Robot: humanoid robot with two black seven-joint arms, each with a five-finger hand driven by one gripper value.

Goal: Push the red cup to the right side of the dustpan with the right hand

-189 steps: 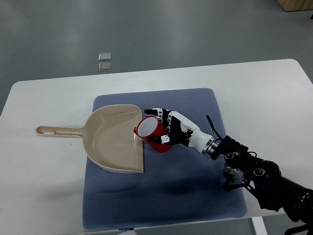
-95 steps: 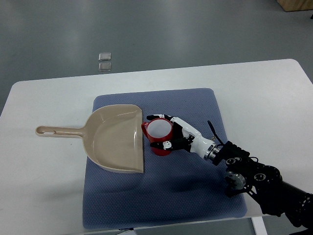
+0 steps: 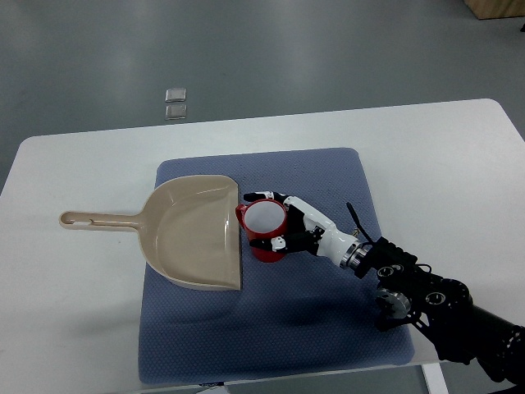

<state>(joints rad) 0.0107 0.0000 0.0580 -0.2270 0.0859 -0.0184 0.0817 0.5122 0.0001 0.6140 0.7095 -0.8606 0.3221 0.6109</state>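
Red cup [image 3: 265, 231] stands upright on the blue mat [image 3: 328, 320], open mouth up, just beside the dustpan's [image 3: 190, 234] straight front edge, at its 3 o'clock; looks abt touching that edge, can't tell for sure. Dustpan is beige, handle pointing to 9 o'clock out onto the white surface [image 3: 74, 304].

Right hand [image 3: 302, 228] comes in from 4 o'clock of the frame, w/ dark arm links trailing to the lower right corner. Its fingers [image 3: 274, 198] are curled partway round the cup's 3 o'clock side: upper ones wrap the far rim, thumb-side tip sits low at the cup's 5 o'clock wall. Cupped against it, touching; whether it's a firm grip or just a push contact can't be told.

Two small clear squares [image 3: 175, 103] lie on the floor at 11 o'clock, beyond the surface.
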